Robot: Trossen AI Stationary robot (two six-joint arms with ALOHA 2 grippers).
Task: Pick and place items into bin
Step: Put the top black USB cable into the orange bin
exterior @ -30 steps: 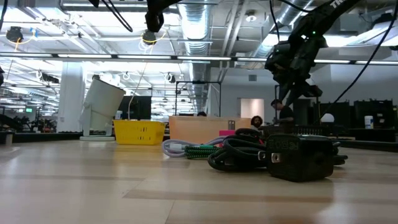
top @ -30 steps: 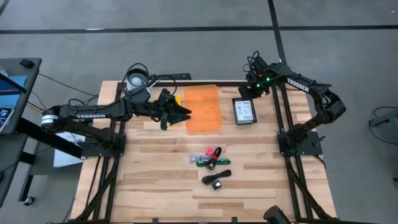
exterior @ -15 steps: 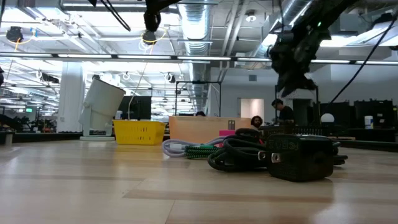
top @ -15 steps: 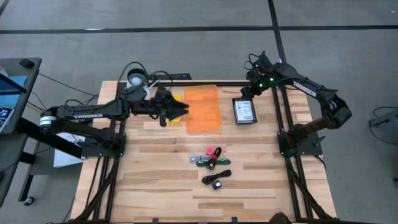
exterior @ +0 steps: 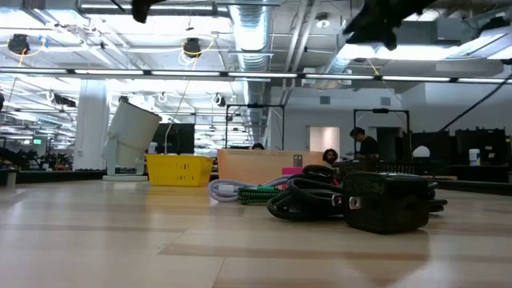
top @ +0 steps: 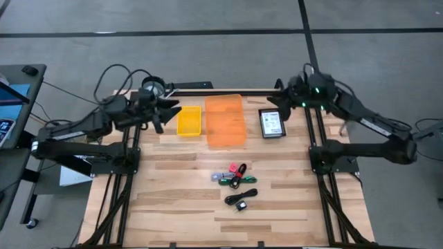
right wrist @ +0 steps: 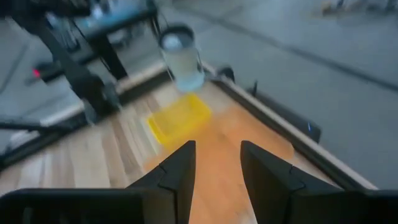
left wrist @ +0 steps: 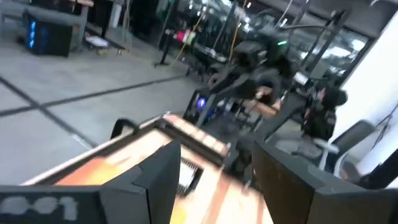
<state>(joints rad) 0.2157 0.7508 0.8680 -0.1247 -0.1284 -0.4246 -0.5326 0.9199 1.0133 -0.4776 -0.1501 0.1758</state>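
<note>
Hovering over the table's rim at about ten o'clock, the left gripper stood beside the small yellow bin, its fingers spread apart with nothing between them. At about one o'clock the right gripper hung above the white card, fingers parted and empty. An orange tray lay between bin and card. Toward six o'clock the items sat untouched on the wood: a red-pink piece, green and black cables and a tiny black block
</note>
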